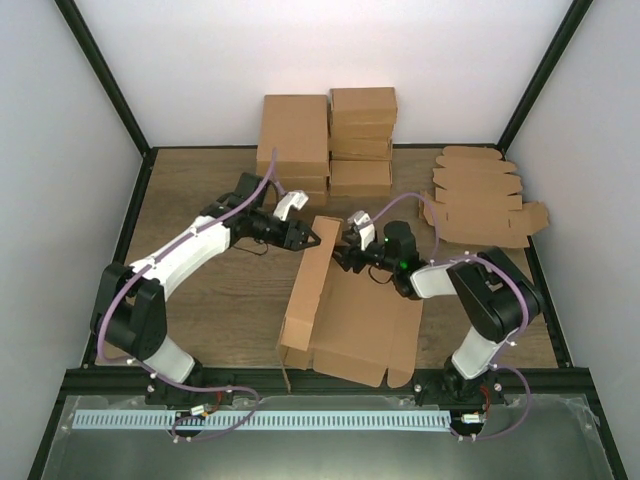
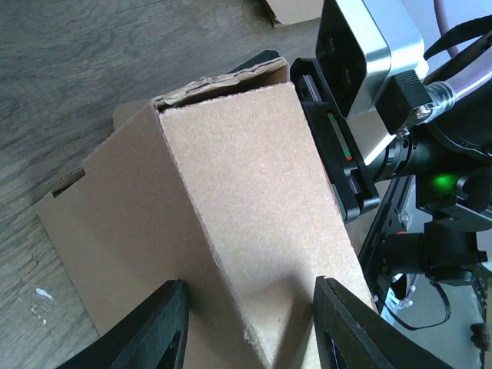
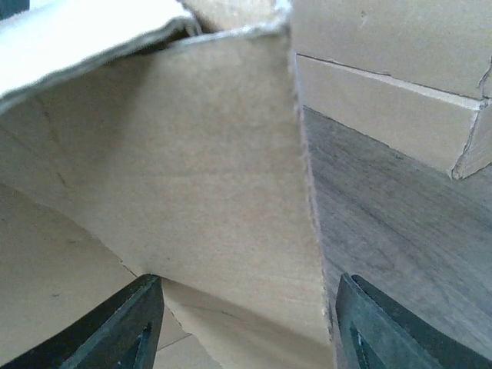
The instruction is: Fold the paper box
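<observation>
The paper box lies in the middle of the table, between the two arms, and its wide flat panel reaches almost to the near edge. On the left side of this panel one long side wall is already raised and it leans a little, while the rest is still flat, so I judge that the step in hand is the forming of this first wall and that most of the folding is still to do. At the far end of the wall the two grippers meet. The left gripper has its fingers partly apart, both on the outer side of the folded wall; if they really press it, I cannot tell. The right gripper is partly open and holds nothing; a cardboard panel only stands between its fingers. The next move, I think, asks to keep the wall upright with one gripper while the other turns the end flap inward, with care not to drag the whole sheet. Farther back stand stacks of finished boxes, and at the far right lie flat blanks.
</observation>
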Action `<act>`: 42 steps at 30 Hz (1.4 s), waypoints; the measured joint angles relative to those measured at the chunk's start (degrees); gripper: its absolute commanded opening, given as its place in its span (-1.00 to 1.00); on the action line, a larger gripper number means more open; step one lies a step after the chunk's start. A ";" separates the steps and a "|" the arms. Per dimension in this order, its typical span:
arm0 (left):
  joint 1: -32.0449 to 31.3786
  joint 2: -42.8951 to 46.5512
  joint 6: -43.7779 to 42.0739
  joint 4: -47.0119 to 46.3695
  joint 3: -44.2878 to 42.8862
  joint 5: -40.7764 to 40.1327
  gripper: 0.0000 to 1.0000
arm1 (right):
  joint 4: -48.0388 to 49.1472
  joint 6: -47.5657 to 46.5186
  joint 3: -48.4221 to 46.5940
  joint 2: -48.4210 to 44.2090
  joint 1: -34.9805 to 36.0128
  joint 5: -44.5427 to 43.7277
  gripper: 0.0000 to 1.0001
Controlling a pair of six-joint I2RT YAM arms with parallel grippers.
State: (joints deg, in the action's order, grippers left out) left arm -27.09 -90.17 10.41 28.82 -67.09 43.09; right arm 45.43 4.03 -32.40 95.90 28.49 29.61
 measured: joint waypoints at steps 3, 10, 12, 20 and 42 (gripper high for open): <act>1.20 -0.39 -0.59 0.02 -0.02 1.62 -0.09 | -0.02 -0.44 -1.05 0.96 0.22 -0.50 0.32; 2.38 -2.14 -3.37 1.25 -1.09 5.53 -0.10 | 0.85 -0.52 -3.21 3.54 0.37 -0.42 0.12; 2.38 -2.49 -4.09 1.51 -1.27 6.29 -0.10 | 1.29 -0.57 -3.67 4.13 0.44 -0.20 0.05; 2.49 -3.39 -6.05 2.75 -1.73 8.70 -0.09 | 1.86 -0.76 -4.00 5.11 0.57 -0.28 -0.47; 4.07 5.27 -6.47 2.99 -0.94 1.84 0.89 | -8.17 2.93 0.07 -7.37 1.68 -19.17 -0.74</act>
State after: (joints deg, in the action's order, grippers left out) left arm -23.03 -84.90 3.95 31.81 -68.03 44.93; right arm 37.26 6.96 -32.34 88.53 30.17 10.44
